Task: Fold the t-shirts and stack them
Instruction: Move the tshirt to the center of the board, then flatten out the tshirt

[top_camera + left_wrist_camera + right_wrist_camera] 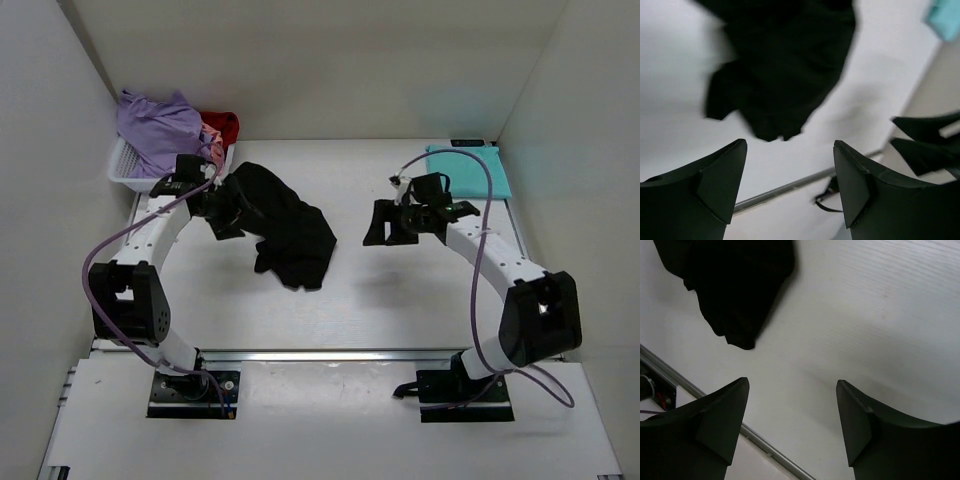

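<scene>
shirts: five | black t-shirt (290, 235) crumpled mid-table | teal t-shirt (470, 170) folded, far right corner | lavender t-shirt (155, 130), red t-shirt (222, 125), pink t-shirt (211, 140) heaped in one white basket (122, 170), far left | left gripper (228, 212) fingers spread, empty, at the black t-shirt's left edge | right gripper (385, 222) fingers spread, empty, above bare table (400, 300), apart from it
</scene>
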Available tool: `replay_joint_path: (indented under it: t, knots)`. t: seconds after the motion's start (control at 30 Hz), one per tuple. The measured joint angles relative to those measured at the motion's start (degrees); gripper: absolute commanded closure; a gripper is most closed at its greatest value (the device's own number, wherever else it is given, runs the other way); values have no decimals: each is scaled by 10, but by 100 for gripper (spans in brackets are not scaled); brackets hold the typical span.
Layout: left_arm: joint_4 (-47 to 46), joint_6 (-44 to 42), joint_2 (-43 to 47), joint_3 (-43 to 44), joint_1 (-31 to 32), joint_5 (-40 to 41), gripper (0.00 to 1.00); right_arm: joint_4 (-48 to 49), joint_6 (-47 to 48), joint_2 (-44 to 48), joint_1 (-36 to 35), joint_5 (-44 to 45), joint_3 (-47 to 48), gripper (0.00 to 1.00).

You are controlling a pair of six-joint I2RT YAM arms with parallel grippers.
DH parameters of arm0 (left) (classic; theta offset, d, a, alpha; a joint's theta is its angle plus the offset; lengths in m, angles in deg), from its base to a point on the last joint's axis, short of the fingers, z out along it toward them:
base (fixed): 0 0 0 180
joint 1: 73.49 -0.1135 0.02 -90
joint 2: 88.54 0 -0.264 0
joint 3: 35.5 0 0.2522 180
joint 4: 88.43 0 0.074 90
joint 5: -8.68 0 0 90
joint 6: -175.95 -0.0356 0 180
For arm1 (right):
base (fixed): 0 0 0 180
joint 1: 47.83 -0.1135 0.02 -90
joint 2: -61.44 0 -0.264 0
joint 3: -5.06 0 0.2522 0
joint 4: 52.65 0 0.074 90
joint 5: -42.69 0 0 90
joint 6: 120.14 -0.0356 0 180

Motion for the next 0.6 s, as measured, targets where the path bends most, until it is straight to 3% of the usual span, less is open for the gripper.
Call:
replay_joint_path:
  t: [0.2,0.4,0.6]
  knots:
    - [61,-22,2,-22,4,113,19,63,30,-69,-85,-4,15,35]
    - [16,24,2,-124,13,129,22,99,46,-162,-160,-7,79,35]
    - [-31,69,-27,-145,42,142,21,118,46,-220,-162,-9,157,33]
